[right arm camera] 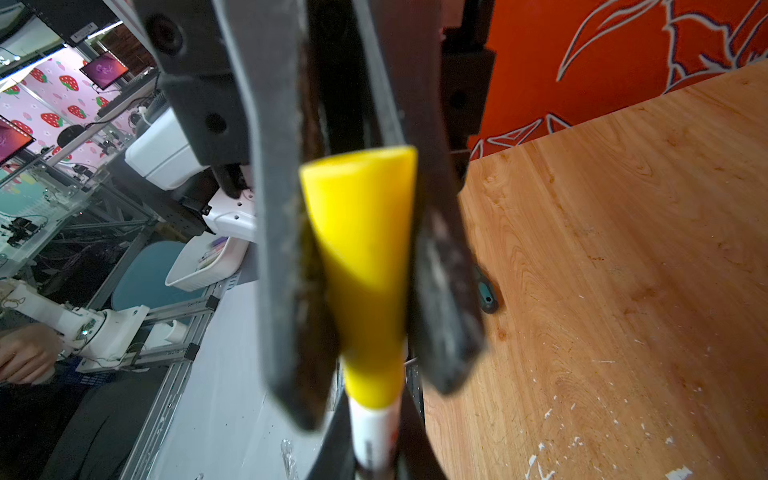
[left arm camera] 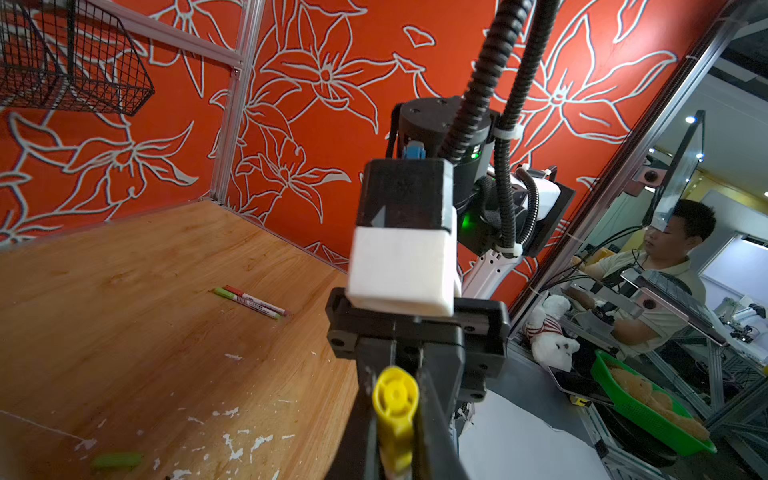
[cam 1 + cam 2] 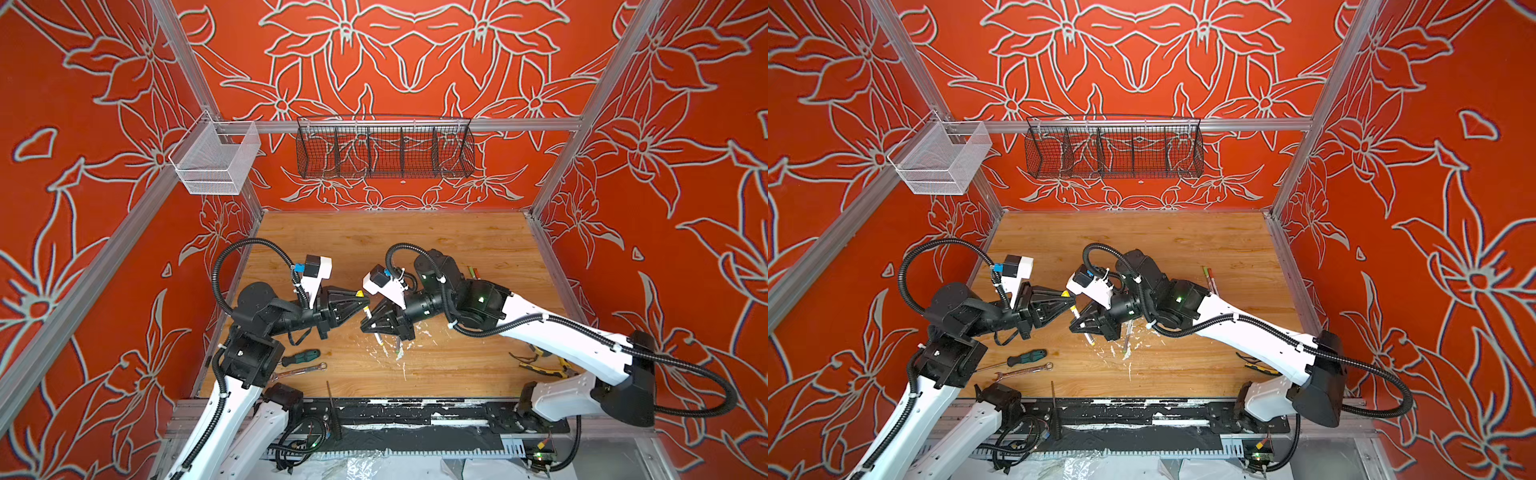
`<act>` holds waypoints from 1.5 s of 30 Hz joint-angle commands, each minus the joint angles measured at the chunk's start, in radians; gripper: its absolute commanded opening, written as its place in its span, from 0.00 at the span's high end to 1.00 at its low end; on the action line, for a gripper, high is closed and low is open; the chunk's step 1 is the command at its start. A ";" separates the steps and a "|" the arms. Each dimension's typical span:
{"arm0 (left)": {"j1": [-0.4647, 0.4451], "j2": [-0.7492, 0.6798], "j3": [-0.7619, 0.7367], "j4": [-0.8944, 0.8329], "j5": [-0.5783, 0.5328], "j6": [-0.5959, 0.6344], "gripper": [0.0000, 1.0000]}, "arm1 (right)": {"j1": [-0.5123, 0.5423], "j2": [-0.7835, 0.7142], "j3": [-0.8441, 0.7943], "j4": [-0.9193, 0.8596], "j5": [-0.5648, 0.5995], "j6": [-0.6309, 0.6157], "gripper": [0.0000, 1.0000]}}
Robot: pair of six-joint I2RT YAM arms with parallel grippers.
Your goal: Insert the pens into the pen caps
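Note:
My left gripper [image 3: 362, 296] [image 2: 395, 401] is shut on a yellow pen cap [image 2: 395, 395] [image 1: 365, 257] above the middle of the table. A white pen [image 3: 374, 328] [image 1: 374, 432] comes out of the cap's open end, and my right gripper [image 3: 370, 322] [image 1: 376, 451] is shut on its barrel just behind the cap. Two more pens [image 3: 473, 272] [image 2: 249, 301] lie side by side far right on the table. Another pen [image 3: 1126, 337] lies partly under the right gripper. No other pen caps show clearly, only a blurred green piece [image 2: 117, 460].
A green-handled screwdriver [image 3: 300, 357] and a silver wrench [image 3: 301, 371] lie front left by the left arm. Yellow-black pliers [image 3: 540, 361] lie front right under the right arm. A black wire basket [image 3: 384, 149] hangs on the back rail and a white mesh basket [image 3: 216, 160] on the left rail.

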 commanded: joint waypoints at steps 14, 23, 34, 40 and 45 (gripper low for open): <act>-0.064 0.009 -0.049 -0.250 0.195 0.098 1.00 | -0.069 0.082 0.462 0.264 0.030 -0.074 1.00; -0.065 0.003 -0.034 -0.250 0.169 0.104 1.00 | -0.069 0.097 0.453 0.180 0.026 -0.064 1.00; -0.062 0.045 0.042 -0.115 0.074 0.041 1.00 | -0.068 -0.004 0.069 0.170 0.025 0.087 1.00; -0.057 0.073 0.108 -0.023 -0.001 0.002 0.30 | -0.072 -0.072 -0.062 0.029 0.127 0.113 1.00; -0.047 0.048 0.123 -0.062 -0.076 0.031 0.03 | -0.152 -0.094 -0.147 -0.166 0.260 0.162 1.00</act>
